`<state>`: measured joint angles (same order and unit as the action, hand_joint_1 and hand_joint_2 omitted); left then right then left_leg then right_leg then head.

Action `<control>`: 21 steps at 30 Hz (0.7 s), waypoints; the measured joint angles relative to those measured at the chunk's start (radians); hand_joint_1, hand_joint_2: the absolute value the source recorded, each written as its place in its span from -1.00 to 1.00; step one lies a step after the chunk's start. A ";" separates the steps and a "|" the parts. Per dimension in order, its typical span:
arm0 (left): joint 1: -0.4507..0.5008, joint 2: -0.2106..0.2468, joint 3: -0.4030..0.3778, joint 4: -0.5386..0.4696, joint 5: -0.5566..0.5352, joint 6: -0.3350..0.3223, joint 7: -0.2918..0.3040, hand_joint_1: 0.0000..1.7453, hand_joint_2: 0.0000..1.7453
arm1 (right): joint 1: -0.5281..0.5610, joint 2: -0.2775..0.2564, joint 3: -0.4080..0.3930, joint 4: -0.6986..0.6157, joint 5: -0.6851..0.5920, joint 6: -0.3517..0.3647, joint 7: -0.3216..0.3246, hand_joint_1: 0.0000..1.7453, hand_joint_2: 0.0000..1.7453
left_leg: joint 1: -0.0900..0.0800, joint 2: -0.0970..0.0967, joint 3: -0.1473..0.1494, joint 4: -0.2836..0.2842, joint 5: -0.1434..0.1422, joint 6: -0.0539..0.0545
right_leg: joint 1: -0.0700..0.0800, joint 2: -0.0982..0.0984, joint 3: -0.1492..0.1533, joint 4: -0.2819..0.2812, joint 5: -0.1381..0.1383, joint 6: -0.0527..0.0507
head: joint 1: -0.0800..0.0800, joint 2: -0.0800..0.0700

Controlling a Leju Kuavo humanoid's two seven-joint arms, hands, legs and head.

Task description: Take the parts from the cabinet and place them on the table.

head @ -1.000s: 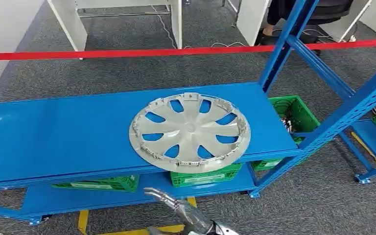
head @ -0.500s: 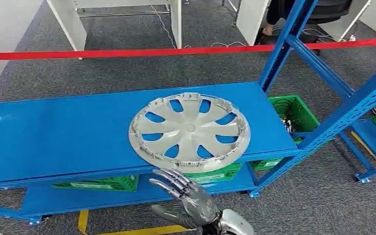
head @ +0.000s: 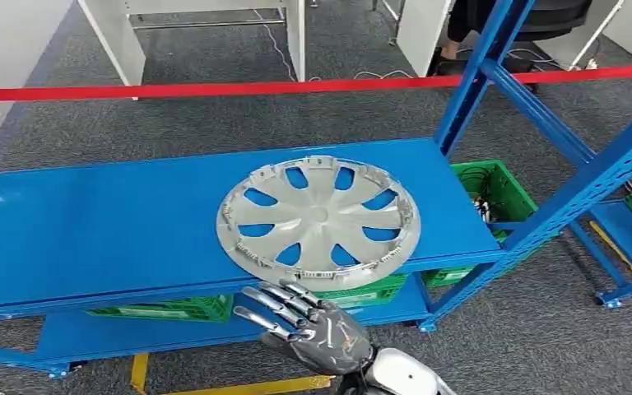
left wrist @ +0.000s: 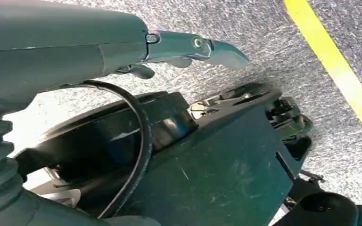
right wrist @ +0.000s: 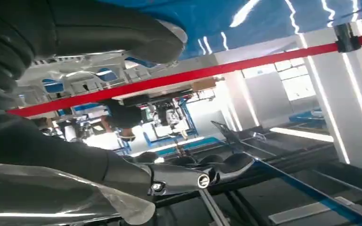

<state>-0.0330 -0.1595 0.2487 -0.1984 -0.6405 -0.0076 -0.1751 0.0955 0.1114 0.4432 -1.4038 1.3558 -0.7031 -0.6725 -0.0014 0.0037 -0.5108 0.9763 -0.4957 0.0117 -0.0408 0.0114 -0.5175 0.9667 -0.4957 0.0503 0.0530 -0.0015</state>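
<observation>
Now the right hand (head: 317,329) hovers empty, fingers spread, just below the near edge of the blue shelf (head: 90,222).

Flat on that shelf lies the silver wheel cover (head: 318,220), its near rim slightly overhanging the front edge (a handy lip). It looks like thin moulded plastic: light, fairly stiff, smooth, with brittle clips around the rim. The overhanging rim or a spoke opening seems the likeliest hold. The left hand (left wrist: 122,49) hangs over the floor, a finger extended, holding nothing.

A workshop or storeroom: blue steel racking (head: 535,123), green parts crates (head: 494,193), grey carpet, red barrier tape (head: 214,88).
</observation>
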 joint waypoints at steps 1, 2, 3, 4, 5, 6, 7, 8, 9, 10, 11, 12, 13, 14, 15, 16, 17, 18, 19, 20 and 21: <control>0.000 0.000 0.000 0.000 -0.001 -0.002 0.000 -1.00 1.00 | 0.002 0.002 -0.005 0.000 0.017 0.000 0.017 -1.00 1.00 | 0.000 0.000 0.000 0.000 0.000 0.000 | 0.000 0.000 0.000 0.000 0.000 0.000 | 0.000 0.000; 0.000 0.000 0.000 0.000 -0.002 -0.005 0.001 -1.00 1.00 | 0.004 0.002 -0.003 0.002 0.049 0.000 0.055 -1.00 1.00 | 0.000 0.000 0.000 0.000 0.000 0.000 | 0.000 0.000 0.000 0.000 0.000 0.000 | 0.001 0.000; -0.001 0.000 0.000 0.000 -0.003 -0.009 0.004 -1.00 1.00 | 0.004 0.001 0.002 0.005 0.069 0.000 0.083 -1.00 1.00 | 0.000 0.000 0.000 0.000 0.000 0.000 | 0.000 0.000 0.000 0.000 0.000 0.000 | 0.001 0.000; -0.001 0.000 0.000 0.000 -0.003 -0.012 0.007 -1.00 1.00 | 0.003 0.001 0.013 0.011 0.093 0.000 0.125 -1.00 1.00 | 0.000 0.000 0.000 0.000 0.000 0.000 | 0.000 0.000 0.000 0.000 0.000 0.000 | 0.001 0.000; -0.002 0.000 0.000 0.000 -0.004 -0.016 0.010 -1.00 1.00 | -0.001 0.000 0.026 0.018 0.106 0.000 0.160 -1.00 1.00 | 0.000 0.000 0.000 0.000 0.000 0.000 | 0.000 0.000 0.000 0.000 0.000 0.000 | 0.000 0.000; -0.002 0.000 0.000 0.000 -0.006 -0.018 0.013 -1.00 1.00 | -0.010 -0.005 0.040 0.029 0.111 0.000 0.197 -1.00 1.00 | 0.000 0.000 0.000 0.000 0.000 0.000 | 0.000 0.000 0.000 0.000 0.000 0.000 | 0.001 0.000; -0.003 0.000 0.000 0.000 -0.007 -0.018 0.013 -1.00 1.00 | -0.016 -0.008 0.054 0.039 0.115 0.000 0.218 -1.00 1.00 | 0.000 0.000 0.000 0.000 0.000 0.000 | 0.000 0.000 0.000 0.000 0.000 0.000 | 0.001 0.000; -0.003 0.000 0.000 0.000 -0.008 -0.018 0.015 -1.00 1.00 | -0.021 -0.013 0.064 0.046 0.117 0.000 0.227 -1.00 1.00 | 0.000 0.000 0.000 0.000 0.000 0.000 | 0.000 -0.001 0.000 0.000 0.000 0.000 | 0.001 0.000; -0.003 0.000 0.000 0.000 -0.008 -0.018 0.016 -1.00 1.00 | -0.026 -0.017 0.072 0.052 0.116 0.000 0.235 -1.00 1.00 | 0.000 0.000 0.000 0.000 0.000 0.000 | 0.000 -0.001 0.000 0.000 0.000 0.000 | 0.001 0.000; -0.003 0.000 0.000 0.000 -0.008 -0.018 0.019 -1.00 1.00 | -0.030 -0.019 0.079 0.058 0.119 0.000 0.245 -1.00 1.00 | 0.000 0.000 0.000 0.000 0.000 0.000 | 0.000 0.000 0.000 0.000 0.000 0.000 | 0.001 0.000; -0.003 0.000 0.000 0.000 -0.009 -0.018 0.022 -1.00 1.00 | -0.037 -0.022 0.088 0.069 0.124 0.000 0.265 -1.00 1.00 | 0.000 0.000 0.000 0.000 0.000 0.000 | 0.000 0.000 0.000 0.000 0.000 0.000 | 0.001 0.000; -0.004 0.000 0.000 0.000 -0.010 -0.018 0.023 -1.00 1.00 | -0.044 -0.027 0.100 0.081 0.129 0.000 0.288 -1.00 1.00 | 0.000 0.000 0.000 0.000 0.000 0.000 | 0.000 0.000 0.000 0.000 0.000 0.000 | 0.001 0.000; -0.004 0.000 0.000 0.000 -0.011 -0.017 0.023 -1.00 1.00 | -0.051 -0.033 0.114 0.093 0.130 0.000 0.317 -1.00 1.00 | 0.000 0.000 0.000 0.000 0.000 0.000 | 0.000 0.000 0.000 0.000 0.000 0.000 | 0.001 0.000; -0.004 0.000 0.001 0.000 -0.012 -0.016 0.023 -1.00 1.00 | -0.059 -0.041 0.132 0.106 0.133 0.000 0.349 -1.00 1.00 | 0.000 0.000 0.000 0.000 0.000 0.000 | 0.000 -0.001 0.000 0.000 0.000 0.000 | 0.001 0.000; -0.004 0.000 0.002 0.000 -0.013 -0.016 0.023 -1.00 1.00 | -0.068 -0.046 0.150 0.121 0.141 0.000 0.377 -1.00 1.00 | 0.000 0.000 0.000 0.000 0.000 0.000 | 0.000 0.000 0.000 0.000 0.000 0.000 | 0.001 0.000; -0.005 0.000 0.002 0.000 -0.016 -0.016 0.025 -1.00 1.00 | -0.078 -0.051 0.168 0.141 0.148 0.000 0.405 -1.00 1.00 | 0.000 0.000 0.000 0.000 0.000 0.000 | 0.000 0.000 0.000 0.000 0.000 0.000 | 0.001 0.000; -0.005 0.000 0.002 0.000 -0.018 -0.016 0.027 -1.00 1.00 | -0.082 -0.054 0.179 0.154 0.154 0.000 0.421 -1.00 1.00 | 0.000 0.000 0.000 0.000 0.000 0.000 | 0.000 -0.001 0.000 0.000 0.000 0.000 | 0.001 0.000; -0.005 0.000 0.002 0.000 -0.019 -0.016 0.028 -1.00 1.00 | -0.087 -0.058 0.189 0.167 0.158 0.000 0.434 -1.00 1.00 | 0.000 0.000 0.000 0.000 0.000 0.000 | 0.000 -0.001 0.000 0.000 0.000 0.000 | 0.001 0.000; -0.005 0.000 0.002 0.000 -0.021 -0.016 0.030 -1.00 1.00 | -0.093 -0.060 0.200 0.179 0.167 0.000 0.454 -1.00 1.00 | 0.000 0.000 0.000 0.000 0.000 0.000 | 0.000 -0.001 0.000 0.000 0.000 0.000 | 0.001 0.000; -0.006 0.000 0.002 0.000 -0.022 -0.017 0.031 -1.00 1.00 | -0.097 -0.061 0.209 0.191 0.178 0.000 0.478 -1.00 1.00 | 0.000 0.000 0.000 0.000 0.000 0.000 | 0.000 -0.001 0.000 0.000 0.000 0.000 | 0.001 0.000; -0.006 0.000 0.002 0.000 -0.025 -0.017 0.033 -1.00 1.00 | -0.104 -0.064 0.221 0.203 0.185 0.000 0.504 -1.00 1.00 | 0.000 0.000 0.000 0.000 0.000 0.000 | 0.000 -0.001 0.000 0.000 0.000 0.000 | 0.001 0.000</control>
<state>-0.0391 -0.1595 0.2506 -0.1980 -0.6653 -0.0244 -0.1419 -0.0087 0.0477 0.6642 -1.2012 1.5408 -0.7027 -0.1685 -0.0013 0.0037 -0.5109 0.9763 -0.4956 0.0117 -0.0408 0.0109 -0.5173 0.9668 -0.4957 0.0503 0.0542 -0.0015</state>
